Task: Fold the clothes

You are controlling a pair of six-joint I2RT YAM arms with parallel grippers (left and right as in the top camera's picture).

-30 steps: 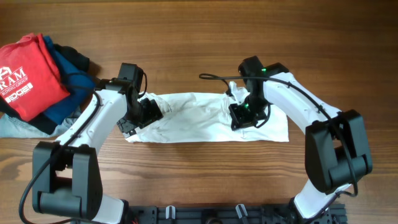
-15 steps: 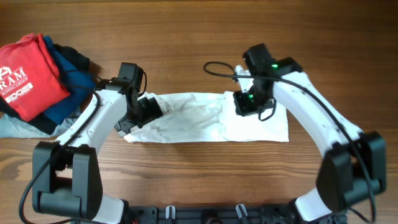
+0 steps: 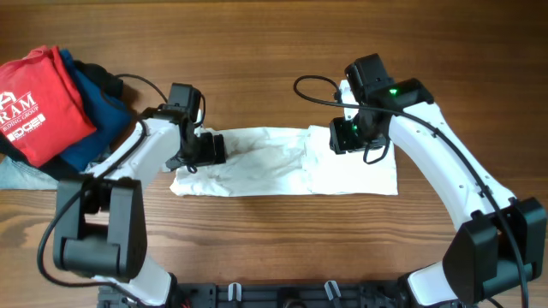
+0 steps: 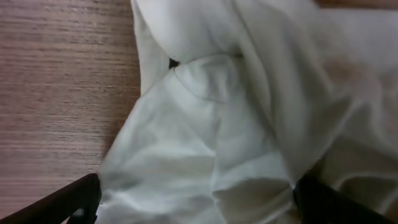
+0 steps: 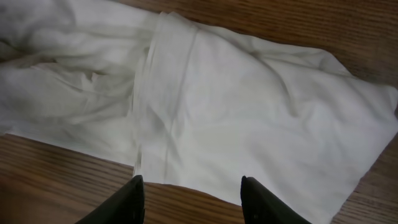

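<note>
Fingers [image 4: 68,202] of my left gripper [image 4: 196,194] wide apart, those of my right gripper [image 5: 194,200] about half apart, both, empty, above the white T-shirt's [image 3: 265,162] ends.

right gripper [image 3: 349,137] is drawn back from the middle of the white T-shirt [image 3: 274,167] to its far edge, right side | left gripper [image 3: 208,148] is shifted farther along the left end | right half is laid flatter

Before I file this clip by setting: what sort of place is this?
Probably a robot lab bench: two mounted arms, a wooden table, a white T-shirt, a heap of other garments.
</note>
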